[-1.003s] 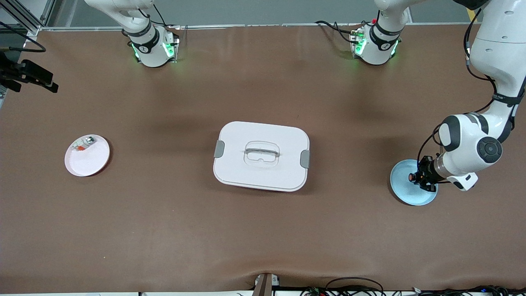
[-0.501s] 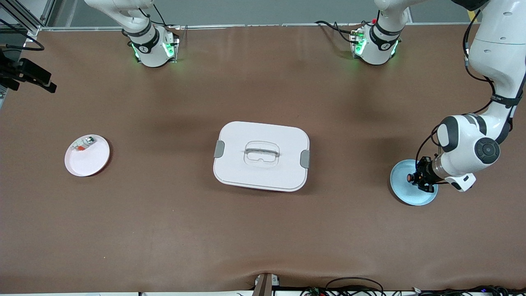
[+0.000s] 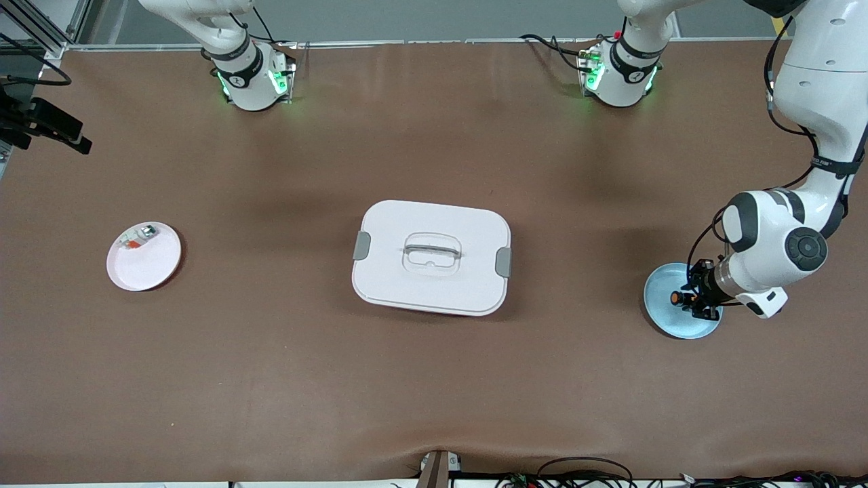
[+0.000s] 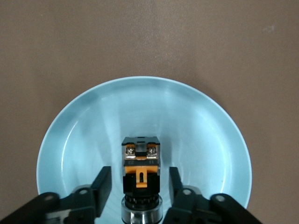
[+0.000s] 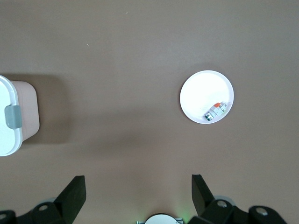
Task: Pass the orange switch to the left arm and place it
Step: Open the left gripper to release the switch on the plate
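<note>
Two plates sit on your brown bench [image 3: 434, 379], one at each end, with the big white box [image 3: 431, 256] between them. Look at the blue plate [image 3: 661, 318] at the left arm's end. The orange switch [image 4: 140, 175] lies in it, and the left gripper [image 4: 140, 189] is low over that plate. Its fingers [image 4: 102, 184] stand a little apart, one on each side of the switch, with a thin gap showing on both sides, so they do not squeeze it.

Now look at the white plate [image 3: 144, 256] at the right arm's end. A small pale part with a red-orange bit [image 3: 137, 238] rests near its rim. The right arm waits. Its right gripper [image 5: 138, 196] hangs high over the bare bench between the box and the white plate, and its fingers [image 5: 74, 193] are spread wide with nothing in them.
</note>
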{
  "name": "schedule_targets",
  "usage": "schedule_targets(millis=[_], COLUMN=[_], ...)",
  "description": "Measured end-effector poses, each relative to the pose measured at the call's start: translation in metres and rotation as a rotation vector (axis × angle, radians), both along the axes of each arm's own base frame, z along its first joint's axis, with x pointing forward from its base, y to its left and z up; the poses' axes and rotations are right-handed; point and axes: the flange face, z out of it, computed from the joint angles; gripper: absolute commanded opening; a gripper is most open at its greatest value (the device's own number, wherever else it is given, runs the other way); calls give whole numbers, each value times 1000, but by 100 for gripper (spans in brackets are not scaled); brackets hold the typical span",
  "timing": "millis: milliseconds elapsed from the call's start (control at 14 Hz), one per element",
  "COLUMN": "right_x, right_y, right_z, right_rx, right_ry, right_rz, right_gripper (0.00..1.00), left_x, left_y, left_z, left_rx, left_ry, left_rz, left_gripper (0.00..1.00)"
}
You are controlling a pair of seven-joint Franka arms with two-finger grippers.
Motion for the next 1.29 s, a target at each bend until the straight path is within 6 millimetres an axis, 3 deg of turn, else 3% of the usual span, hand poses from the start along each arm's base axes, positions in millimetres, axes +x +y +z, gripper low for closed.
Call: schedule_targets(millis=[72, 501, 1003, 1289], right_x=[0, 1, 3, 3], right_y=[0, 0, 2, 2], right_z=[0, 2, 4, 5], right_rx=[0, -1, -1, -1], right_ry=[0, -17, -37, -40], right_rz=[0, 0, 3, 3], right_gripper=[100, 100, 100, 100], left_x=[0, 13, 17, 20], left_y=[1, -7, -38, -61], left_z=[0, 25, 43, 66], left_rx=[1, 9, -22, 14], left_ry=[-1, -48, -88, -127], left_rz=[-1, -76, -508, -770], left_gripper=[100, 100, 100, 100])
